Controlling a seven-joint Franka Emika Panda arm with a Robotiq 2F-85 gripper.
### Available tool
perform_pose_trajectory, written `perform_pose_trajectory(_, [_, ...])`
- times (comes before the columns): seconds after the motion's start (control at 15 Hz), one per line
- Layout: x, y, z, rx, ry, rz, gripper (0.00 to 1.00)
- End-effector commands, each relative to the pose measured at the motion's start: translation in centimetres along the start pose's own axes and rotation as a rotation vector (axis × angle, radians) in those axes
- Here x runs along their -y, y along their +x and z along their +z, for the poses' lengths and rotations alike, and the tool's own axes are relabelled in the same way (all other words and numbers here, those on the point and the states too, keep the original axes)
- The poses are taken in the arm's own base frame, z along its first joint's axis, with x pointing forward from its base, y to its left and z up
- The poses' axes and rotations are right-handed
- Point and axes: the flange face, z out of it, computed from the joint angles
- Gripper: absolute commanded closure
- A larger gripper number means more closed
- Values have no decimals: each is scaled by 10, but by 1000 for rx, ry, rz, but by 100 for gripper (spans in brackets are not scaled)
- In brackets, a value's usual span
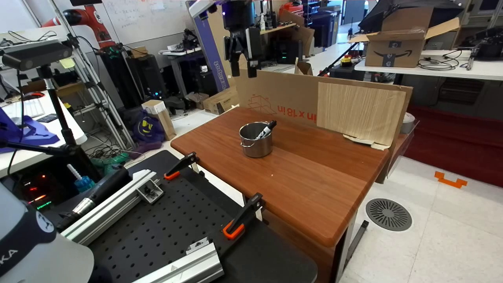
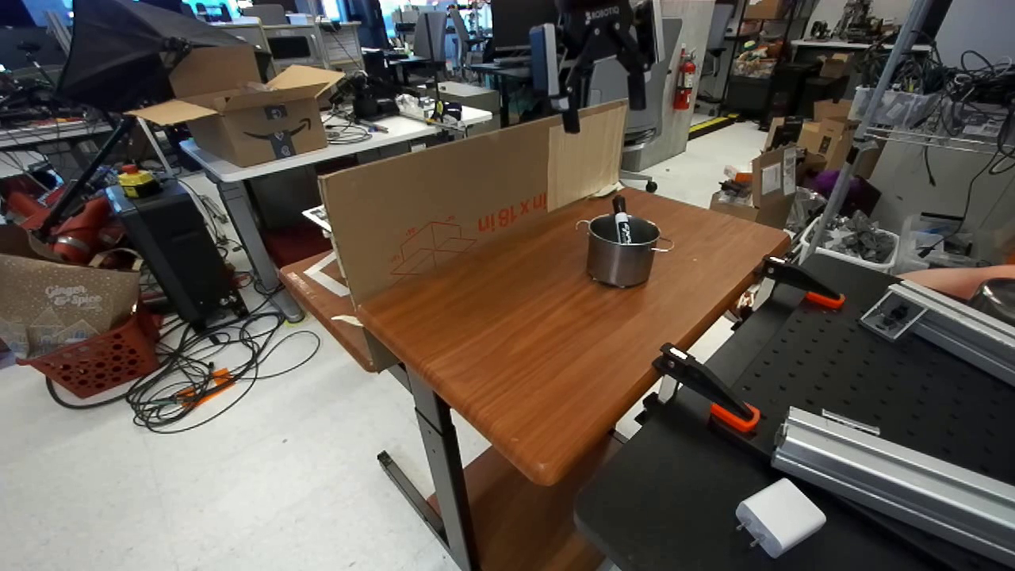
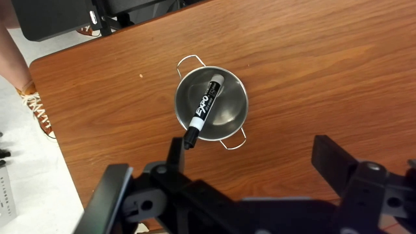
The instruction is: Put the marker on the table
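Note:
The marker [image 3: 205,102] is a white and black EXPO dry-erase pen with a black cap. It leans inside the grey metal cup [image 3: 232,107], its cap end sticking out over the rim. In both exterior views the marker [image 1: 267,129] [image 2: 622,222] tilts up out of the cup [image 1: 257,147] [image 2: 618,266]. The cup stands upright on the reddish-brown wooden table [image 1: 306,173] [image 2: 507,341]. My gripper [image 1: 244,74] [image 2: 604,111] is high above the table, pointing down. In the wrist view my gripper [image 3: 248,141] has its fingers wide apart with nothing between them.
A cardboard sheet [image 1: 290,94] [image 2: 444,206] stands along one table edge. Black clamps [image 1: 245,216] [image 2: 706,385] and a black perforated board [image 1: 169,220] with metal rails adjoin the opposite edge. Two thin wire handles stick out from the cup. A person's leg [image 3: 13,61] shows beside the table.

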Motion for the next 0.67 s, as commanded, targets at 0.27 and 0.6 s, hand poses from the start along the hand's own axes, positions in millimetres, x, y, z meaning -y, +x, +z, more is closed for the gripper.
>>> perform_pose_trajectory(0.27, [-9,19,34,0,-12,87,0])
perform_pose_trajectory(0.6, [-26,31,57,6,1,129,0])
